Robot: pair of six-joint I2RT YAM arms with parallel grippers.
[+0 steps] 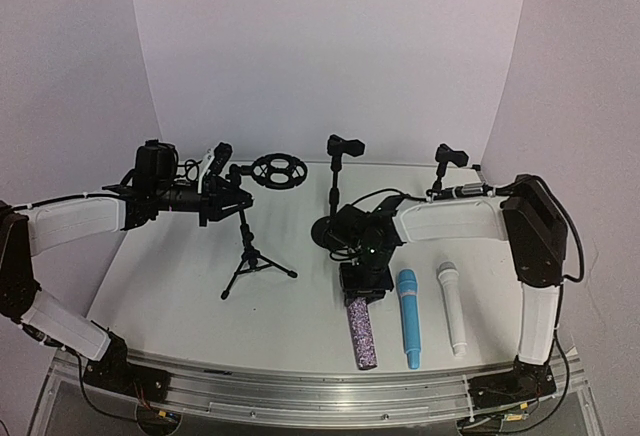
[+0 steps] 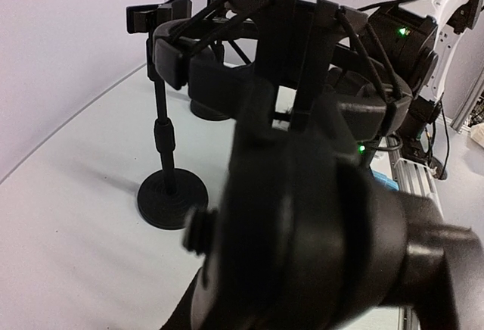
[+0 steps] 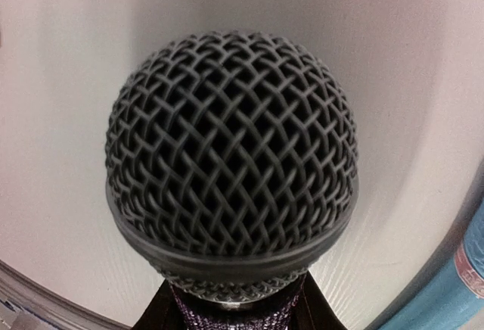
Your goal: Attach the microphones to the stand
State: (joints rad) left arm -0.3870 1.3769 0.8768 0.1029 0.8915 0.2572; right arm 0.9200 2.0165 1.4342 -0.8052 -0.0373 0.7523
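Note:
The glittery purple-silver microphone (image 1: 362,334) lies on the table, head toward the back. My right gripper (image 1: 362,281) is over its head end. In the right wrist view its mesh head (image 3: 231,148) fills the frame, and my fingers press both sides of the glitter handle just below it. The light blue microphone (image 1: 408,318) and the white microphone (image 1: 452,308) lie beside it on the right. My left gripper (image 1: 222,194) holds the top of the black tripod stand (image 1: 252,256), below its ring-shaped shock mount (image 1: 278,171). The mount (image 2: 302,65) blocks the left wrist view.
A round-base stand (image 1: 333,226) with a clip (image 1: 345,146) stands just behind my right gripper and also shows in the left wrist view (image 2: 172,194). A second clip stand (image 1: 445,161) is at the back right. White walls curve round the table.

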